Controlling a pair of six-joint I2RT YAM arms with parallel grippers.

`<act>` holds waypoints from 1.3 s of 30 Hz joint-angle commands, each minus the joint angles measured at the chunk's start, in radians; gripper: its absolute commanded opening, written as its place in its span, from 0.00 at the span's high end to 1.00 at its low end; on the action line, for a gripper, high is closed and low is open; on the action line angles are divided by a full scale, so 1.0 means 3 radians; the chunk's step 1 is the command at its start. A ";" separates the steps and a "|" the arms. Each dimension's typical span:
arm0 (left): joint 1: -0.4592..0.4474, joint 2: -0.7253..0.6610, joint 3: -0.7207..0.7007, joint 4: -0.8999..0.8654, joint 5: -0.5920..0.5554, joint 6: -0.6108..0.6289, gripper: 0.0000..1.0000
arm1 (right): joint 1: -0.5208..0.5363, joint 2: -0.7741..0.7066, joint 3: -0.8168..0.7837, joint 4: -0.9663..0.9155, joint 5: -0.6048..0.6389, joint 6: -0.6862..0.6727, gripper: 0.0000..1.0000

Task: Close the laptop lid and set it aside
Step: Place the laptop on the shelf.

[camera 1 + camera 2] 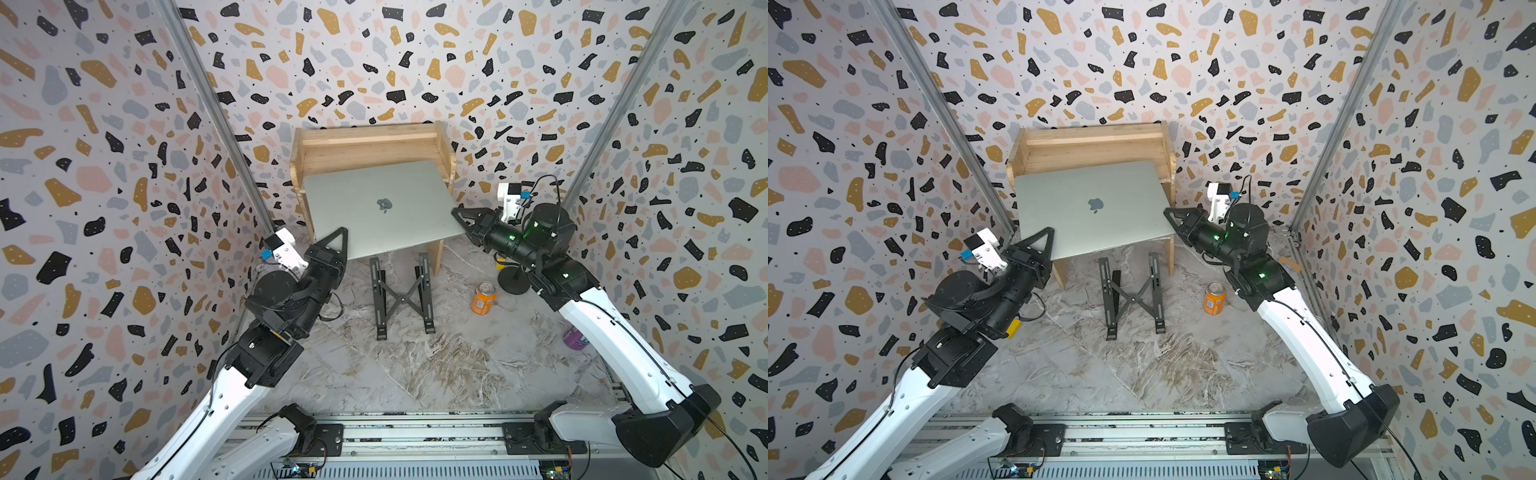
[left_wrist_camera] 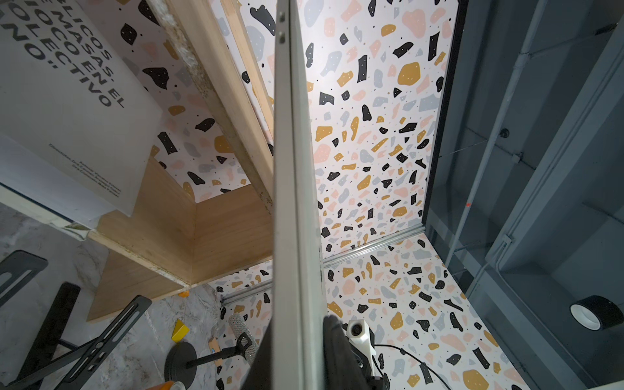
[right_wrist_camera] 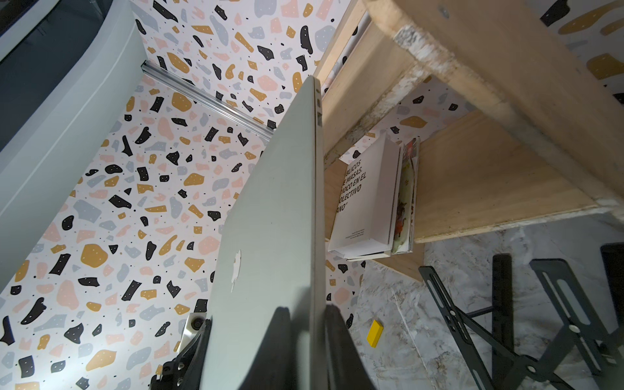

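Silver laptop (image 1: pixel 357 216), apple logo (image 1: pixel 384 205), held by left gripper (image 1: pixel 340 237), right gripper (image 1: pixel 459 216); book (image 3: pixel 364 196) "MASAS".

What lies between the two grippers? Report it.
The closed laptop, gripped at either side by the left gripper and right gripper, fills that gap in both top views.

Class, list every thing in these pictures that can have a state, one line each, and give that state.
laptop, closed, held tilted between both end effectors.
left end effector, shut on the laptop's edge.
right end effector, shut on the laptop's opposite edge.
laptop stand, unfolded, empty, on the table.
orange can, upright on the table.
books, closed, under the wooden shelf.
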State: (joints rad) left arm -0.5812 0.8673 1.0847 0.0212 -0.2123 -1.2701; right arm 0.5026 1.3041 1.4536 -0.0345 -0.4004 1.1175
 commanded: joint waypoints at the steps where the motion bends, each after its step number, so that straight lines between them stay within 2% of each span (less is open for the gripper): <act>1: 0.0091 0.0338 0.0023 -0.0054 0.0361 0.0220 1.00 | 0.0164 -0.0033 0.0316 0.0207 -0.0827 -0.0201 1.00; 13: 0.0630 0.0881 0.0345 0.0181 0.0769 -0.0167 1.00 | 0.0040 0.0586 0.0954 0.0196 -0.0972 -0.0076 1.00; 26: 0.0833 0.1261 0.0542 0.0313 0.0847 -0.0489 1.00 | 0.0031 0.1019 0.1538 -0.0128 -0.0920 -0.0121 0.99; 31: 0.0913 0.1414 0.0624 0.0338 0.0878 -0.0590 1.00 | -0.0005 0.1138 0.1749 -0.0377 -0.0867 -0.0229 0.85; 39: 0.0981 0.1582 0.0730 0.0369 0.0893 -0.0635 1.00 | -0.0130 0.1154 0.1896 -0.0708 -0.0789 -0.0420 0.49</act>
State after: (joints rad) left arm -0.2882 1.3033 1.2953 0.1646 0.0708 -1.5146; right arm 0.4328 1.7126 1.9472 -0.2726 -0.5060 1.0458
